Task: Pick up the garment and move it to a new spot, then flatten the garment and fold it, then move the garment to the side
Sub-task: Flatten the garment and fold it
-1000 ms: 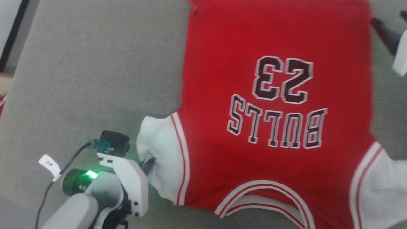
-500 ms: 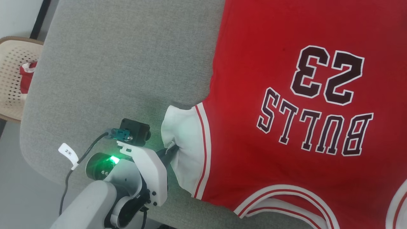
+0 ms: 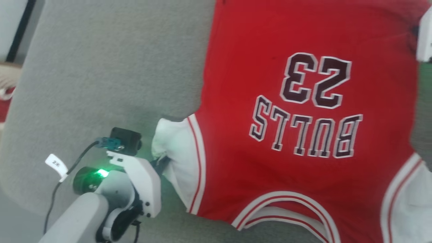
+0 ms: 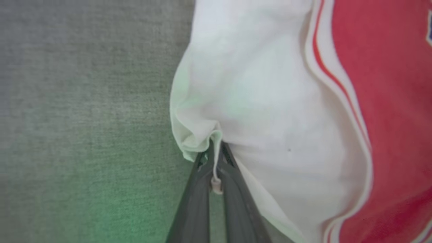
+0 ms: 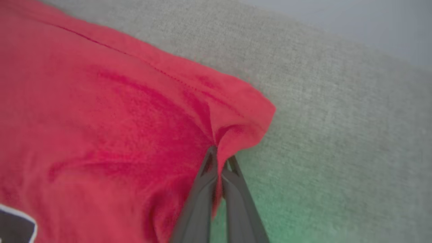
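Observation:
The garment (image 3: 303, 141), a red jersey with a dark "23" and white sleeves, lies spread on a grey padded surface (image 3: 101, 84), its collar toward me. My left gripper (image 3: 162, 162) is shut on the edge of the near white sleeve (image 4: 270, 111); in the left wrist view the gripper (image 4: 216, 153) pinches a fold of white cloth. My right gripper (image 5: 219, 153) is shut on a corner of the red hem (image 5: 243, 121) at the garment's far right. In the head view a white part of the right arm (image 3: 424, 37) shows at that corner.
The grey surface extends well to the left of the garment and ends in a rounded edge at the lower left. A beige basket (image 3: 8, 76) with red cloth (image 3: 4, 109) in it sits past its left edge, blurred. Pale floor lies beyond the surface (image 5: 337, 20).
My right gripper, open and off the far right edge a second ago, has come onto the hem corner and shut on it. The head camera swung. The left grip on the sleeve is unchanged.

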